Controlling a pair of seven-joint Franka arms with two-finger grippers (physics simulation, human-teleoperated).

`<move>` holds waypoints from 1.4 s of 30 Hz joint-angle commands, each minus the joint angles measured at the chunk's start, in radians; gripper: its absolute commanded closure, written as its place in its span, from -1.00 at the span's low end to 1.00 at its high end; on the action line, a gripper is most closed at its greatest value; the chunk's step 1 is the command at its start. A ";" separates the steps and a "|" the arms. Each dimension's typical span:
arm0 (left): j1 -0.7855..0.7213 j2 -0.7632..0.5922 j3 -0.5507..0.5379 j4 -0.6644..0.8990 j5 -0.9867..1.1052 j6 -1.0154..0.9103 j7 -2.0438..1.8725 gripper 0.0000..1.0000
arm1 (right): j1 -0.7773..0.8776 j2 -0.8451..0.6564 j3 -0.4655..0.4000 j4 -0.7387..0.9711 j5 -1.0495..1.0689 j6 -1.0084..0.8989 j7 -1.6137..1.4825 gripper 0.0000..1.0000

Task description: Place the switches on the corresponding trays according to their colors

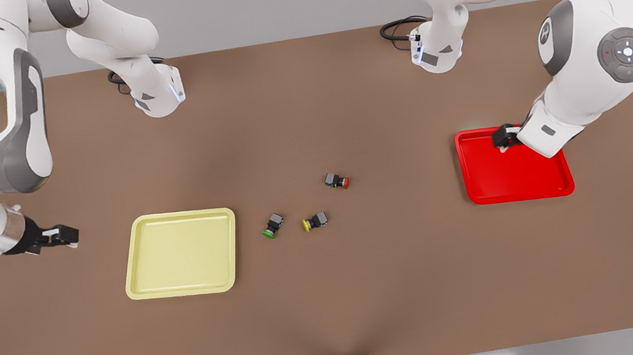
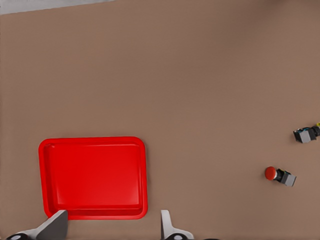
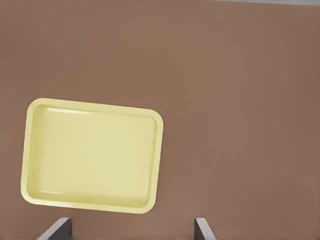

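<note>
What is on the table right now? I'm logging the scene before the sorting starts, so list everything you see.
red-capped switch: one, dark body, lying on the table between the trays
yellow-capped switch: one, dark body, table centre
green-capped switch: one, dark body, nearest the yellow tray
yellow tray: one, pale yellow, front view's left
red tray: one, bright red, front view's right
table: one, brown
left gripper: open, over the red tray's far edge
right gripper: open, beside the yellow tray
</note>
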 commanded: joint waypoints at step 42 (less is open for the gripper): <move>0.005 0.086 0.009 -0.008 0.011 -0.006 -0.120 -1.00 | 0.730 0.650 0.141 0.290 0.067 0.305 -1.023 -1.00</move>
